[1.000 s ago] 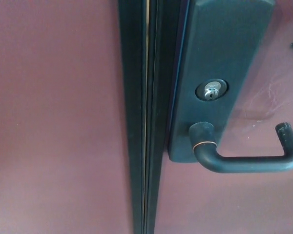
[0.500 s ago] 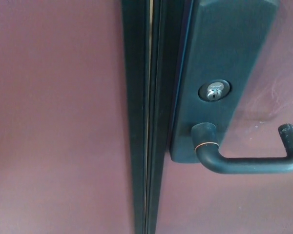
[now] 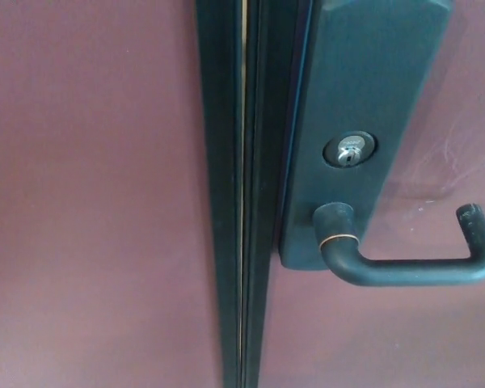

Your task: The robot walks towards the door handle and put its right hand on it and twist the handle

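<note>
Door handle (image 3: 404, 263) close ahead, no hand showing.
Its lever runs level toward the door's right edge from the backplate (image 3: 364, 121); neither hand's state can be told.

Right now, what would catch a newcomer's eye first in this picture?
The dark lever handle at lower right, jutting from a tall dark plate on the maroon door. Just above it sits a silver keyhole. No robot hand is in view.
</note>
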Motion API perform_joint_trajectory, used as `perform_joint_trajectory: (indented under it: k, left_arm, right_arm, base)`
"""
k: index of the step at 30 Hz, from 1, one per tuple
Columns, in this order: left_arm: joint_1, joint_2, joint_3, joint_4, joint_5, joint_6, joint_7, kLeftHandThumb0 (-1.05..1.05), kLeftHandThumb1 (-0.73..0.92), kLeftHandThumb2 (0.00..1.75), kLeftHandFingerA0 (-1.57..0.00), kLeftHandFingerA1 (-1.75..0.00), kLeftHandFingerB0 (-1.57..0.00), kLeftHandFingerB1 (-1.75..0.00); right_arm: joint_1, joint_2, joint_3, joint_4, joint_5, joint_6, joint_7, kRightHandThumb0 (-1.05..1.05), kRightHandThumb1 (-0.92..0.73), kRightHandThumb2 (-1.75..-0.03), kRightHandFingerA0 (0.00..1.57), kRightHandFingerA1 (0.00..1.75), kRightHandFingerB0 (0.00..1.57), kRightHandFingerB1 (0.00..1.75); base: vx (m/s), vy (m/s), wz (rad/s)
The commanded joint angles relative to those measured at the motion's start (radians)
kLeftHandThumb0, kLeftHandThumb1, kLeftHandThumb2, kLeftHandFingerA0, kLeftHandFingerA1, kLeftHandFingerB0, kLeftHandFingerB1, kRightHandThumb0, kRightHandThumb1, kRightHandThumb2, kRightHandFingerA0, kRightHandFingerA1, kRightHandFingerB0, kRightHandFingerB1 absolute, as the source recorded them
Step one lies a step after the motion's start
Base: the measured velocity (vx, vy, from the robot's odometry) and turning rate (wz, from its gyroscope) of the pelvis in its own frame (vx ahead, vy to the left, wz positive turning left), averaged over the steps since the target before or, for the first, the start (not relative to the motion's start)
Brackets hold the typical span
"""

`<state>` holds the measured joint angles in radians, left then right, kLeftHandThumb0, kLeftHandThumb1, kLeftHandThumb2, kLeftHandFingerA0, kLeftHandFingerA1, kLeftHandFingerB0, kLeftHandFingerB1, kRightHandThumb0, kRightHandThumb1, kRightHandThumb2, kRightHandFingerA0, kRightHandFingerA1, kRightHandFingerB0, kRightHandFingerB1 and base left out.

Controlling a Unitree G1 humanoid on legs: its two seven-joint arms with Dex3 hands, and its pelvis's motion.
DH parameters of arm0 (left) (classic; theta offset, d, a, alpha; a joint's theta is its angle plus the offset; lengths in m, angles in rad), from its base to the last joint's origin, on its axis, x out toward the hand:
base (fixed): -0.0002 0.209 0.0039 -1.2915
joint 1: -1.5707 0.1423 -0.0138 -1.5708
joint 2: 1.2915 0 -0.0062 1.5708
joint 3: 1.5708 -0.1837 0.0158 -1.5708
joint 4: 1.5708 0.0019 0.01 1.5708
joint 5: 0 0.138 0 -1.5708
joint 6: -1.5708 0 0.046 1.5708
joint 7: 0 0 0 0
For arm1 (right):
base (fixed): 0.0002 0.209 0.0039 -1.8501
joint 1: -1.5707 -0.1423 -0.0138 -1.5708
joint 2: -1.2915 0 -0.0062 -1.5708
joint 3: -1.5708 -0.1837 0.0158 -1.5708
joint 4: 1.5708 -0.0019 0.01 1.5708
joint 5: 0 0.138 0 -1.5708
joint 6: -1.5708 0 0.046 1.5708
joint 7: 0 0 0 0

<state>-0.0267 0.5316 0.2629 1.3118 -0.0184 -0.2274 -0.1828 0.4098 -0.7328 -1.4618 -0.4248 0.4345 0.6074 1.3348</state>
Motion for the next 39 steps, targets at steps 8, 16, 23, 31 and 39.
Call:
perform_joint_trajectory:
  k: [8,16,23,31,39]
  left_arm:
    - [0.029,-0.011,-0.006,0.007,-0.001,0.0,-0.027,-0.25,0.53,0.56,-0.72,-0.51,-0.61,-0.43]
    - [0.015,-0.013,-0.009,0.008,0.001,0.003,-0.019,-0.26,0.52,0.56,-0.72,-0.51,-0.59,-0.43]
    - [0.013,-0.019,-0.011,0.006,-0.001,0.003,-0.02,-0.27,0.52,0.56,-0.72,-0.53,-0.58,-0.42]
    - [0.018,-0.022,-0.013,0.005,0.0,-0.001,-0.025,-0.27,0.52,0.56,-0.72,-0.53,-0.58,-0.42]
    - [0.008,-0.033,-0.012,0.007,-0.002,0.007,-0.017,-0.26,0.52,0.56,-0.73,-0.52,-0.59,-0.43]
  right_arm:
    - [0.227,0.196,0.381,0.268,-0.226,-0.376,-0.129,-0.45,-0.6,-0.59,0.22,0.33,0.26,0.3]
    - [0.189,0.188,0.632,0.428,-0.345,-0.483,-0.284,-0.48,-0.61,-0.59,0.21,0.34,0.26,0.3]
    - [0.026,0.217,0.947,0.683,-0.54,-0.6,-0.541,-0.53,-0.63,-0.59,0.31,0.36,0.3,0.3]
    - [-0.039,0.191,1.058,0.846,-0.555,-0.658,-0.64,-0.54,-0.63,-0.59,0.32,0.36,0.31,0.3]
    - [-0.368,0.32,1.243,1.471,-0.669,-0.655,-1.083,-0.66,-0.73,-0.63,0.36,0.36,0.3,0.31]
  base:
    - [0.0,0.0,0.0]
    - [0.0,0.0,0.0]
    - [0.0,0.0,0.0]
    - [0.0,0.0,0.0]
    - [0.0,0.0,0.0]
